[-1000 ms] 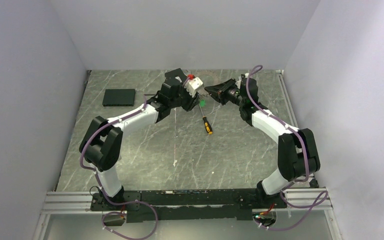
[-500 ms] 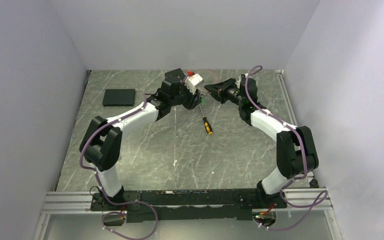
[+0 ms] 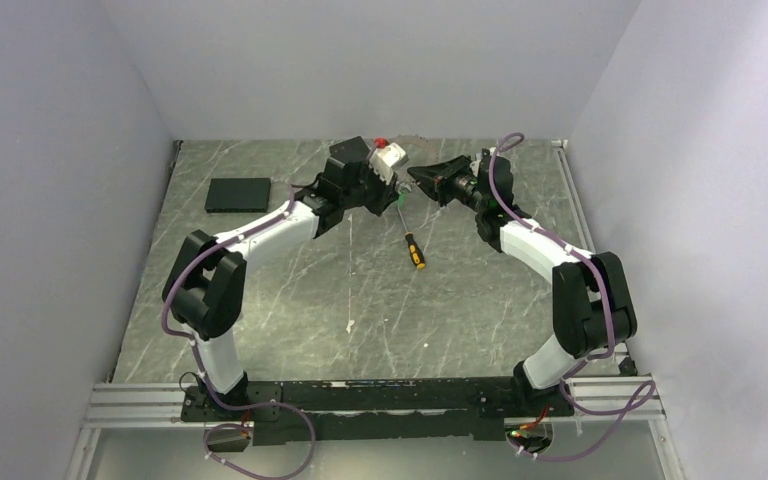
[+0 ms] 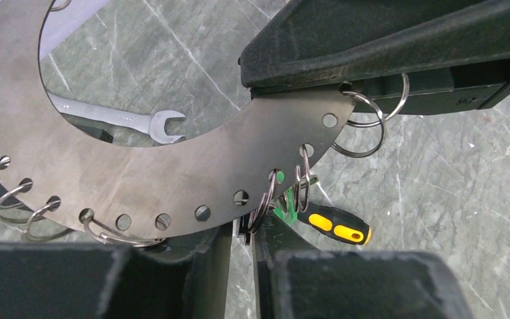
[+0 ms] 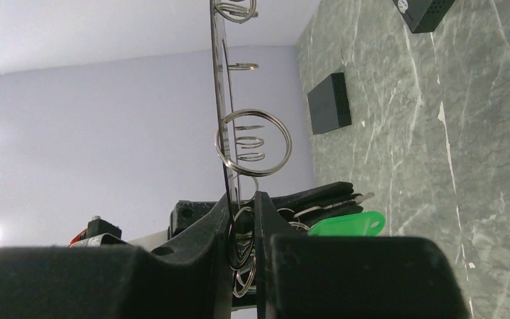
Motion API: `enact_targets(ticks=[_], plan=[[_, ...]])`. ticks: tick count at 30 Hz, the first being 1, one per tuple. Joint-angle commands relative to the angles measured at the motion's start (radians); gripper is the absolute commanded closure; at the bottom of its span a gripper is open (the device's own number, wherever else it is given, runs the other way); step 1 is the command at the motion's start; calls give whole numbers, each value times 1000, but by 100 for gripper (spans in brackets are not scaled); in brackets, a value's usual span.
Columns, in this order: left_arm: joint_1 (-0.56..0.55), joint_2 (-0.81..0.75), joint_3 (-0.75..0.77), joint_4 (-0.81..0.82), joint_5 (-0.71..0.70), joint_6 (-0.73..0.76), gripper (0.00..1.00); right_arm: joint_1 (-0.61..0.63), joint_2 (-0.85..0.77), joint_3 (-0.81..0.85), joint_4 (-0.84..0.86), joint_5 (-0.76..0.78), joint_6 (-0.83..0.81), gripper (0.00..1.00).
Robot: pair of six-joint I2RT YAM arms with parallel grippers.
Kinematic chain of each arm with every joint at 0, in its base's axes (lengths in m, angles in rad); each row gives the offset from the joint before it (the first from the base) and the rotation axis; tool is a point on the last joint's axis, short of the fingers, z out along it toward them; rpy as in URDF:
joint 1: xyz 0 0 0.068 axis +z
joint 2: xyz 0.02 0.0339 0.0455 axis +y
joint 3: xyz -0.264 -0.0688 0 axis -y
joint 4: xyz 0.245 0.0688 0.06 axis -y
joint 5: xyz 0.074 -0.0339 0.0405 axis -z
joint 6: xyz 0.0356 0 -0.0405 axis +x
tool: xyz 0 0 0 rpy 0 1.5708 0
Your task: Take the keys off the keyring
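The keyring (image 4: pixel 139 159) is a broad, flat, grey metal hoop with holes along its rim and several small split rings (image 4: pixel 365 126) hanging from them. It is held up off the table. My right gripper (image 5: pixel 242 206) is shut on the hoop's end, and its black fingers (image 4: pixel 385 40) show at the top of the left wrist view. My left gripper (image 4: pixel 252 229) is closing on a thin flat key hanging from a ring beside the bright green tag (image 4: pixel 284 207). The tag (image 5: pixel 346 224) and a key tip (image 5: pixel 362 197) also show in the right wrist view. In the top view both grippers (image 3: pixel 397 190) (image 3: pixel 416 178) meet at the table's far middle.
A yellow-and-black screwdriver (image 3: pixel 412 243) lies on the marble table just in front of the grippers. A silver wrench (image 4: pixel 116 119) lies under the hoop. A flat black box (image 3: pixel 238 194) sits at the far left. Walls close in the table on three sides.
My left gripper has moved a little towards the back wall and turned, its white wrist part now higher. The right arm has barely moved.
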Motion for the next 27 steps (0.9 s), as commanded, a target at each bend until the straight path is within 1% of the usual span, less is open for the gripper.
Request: enact_targets(ticks=[1, 2, 4, 7, 9, 11, 14, 18, 23, 27], plan=[[-9, -4, 68, 38, 30, -14, 84, 30, -4, -8, 46, -54, 14, 100], [-9, -9, 68, 34, 49, -13, 88, 25, -5, -8, 42, -52, 10, 100], [-8, -28, 61, 18, 100, 13, 100, 9, -8, -9, 39, -47, 2, 100], [-8, -69, 45, -41, 195, 78, 100, -10, -16, 8, 9, -42, -55, 100], [-8, -96, 40, -106, 224, 115, 100, -11, -25, 6, 5, -43, -98, 100], [-4, -121, 39, -161, 216, 138, 100, -12, -34, -14, 27, -42, -113, 97], [3, -138, 56, -245, 174, 171, 100, -12, -47, -47, 63, -49, -130, 95], [7, -151, 78, -341, 159, 244, 100, -13, -65, -90, 140, -74, -159, 91], [25, -176, 105, -445, 183, 317, 100, -12, -61, -118, 181, -140, -184, 75], [37, -198, 127, -553, 200, 394, 100, -10, -55, -159, 212, -169, -208, 67]])
